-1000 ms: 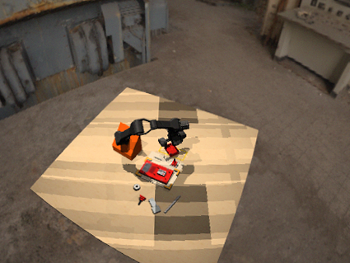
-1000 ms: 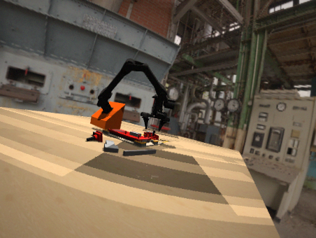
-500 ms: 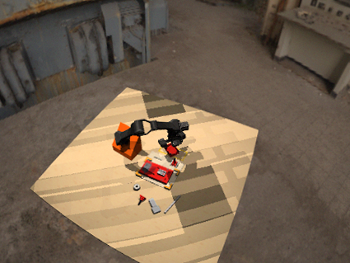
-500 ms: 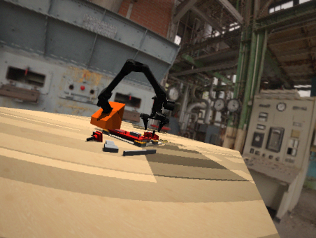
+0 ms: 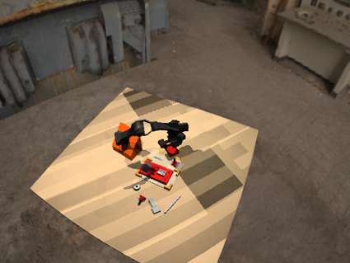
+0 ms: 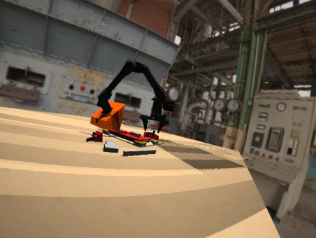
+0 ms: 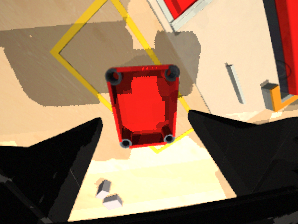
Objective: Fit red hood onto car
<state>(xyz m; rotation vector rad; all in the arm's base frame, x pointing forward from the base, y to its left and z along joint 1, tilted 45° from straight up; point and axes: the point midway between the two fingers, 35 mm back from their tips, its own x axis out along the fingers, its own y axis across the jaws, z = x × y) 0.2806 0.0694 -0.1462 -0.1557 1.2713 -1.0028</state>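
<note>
The red hood (image 7: 144, 105) lies flat on the table inside a yellow outlined square, a dark hole in each corner boss. It also shows in the top view (image 5: 172, 150), under the hand. My gripper (image 7: 146, 117) hangs above it, open wide, one black finger to each side and nothing between them; it shows in the top view (image 5: 171, 143) and in the exterior view (image 6: 153, 127). The red car chassis (image 5: 155, 170) sits in its pale jig with the grey engine block on the deck. The pegs are too small to make out.
An orange block (image 5: 127, 143) carries the arm's base. Loose parts lie in front of the jig: a small wheel (image 5: 137, 185), a red piece (image 5: 141, 199), a grey block (image 5: 154, 205) and a thin grey rod (image 5: 172, 204). The jig's corner (image 7: 272, 97) is to the right in the wrist view.
</note>
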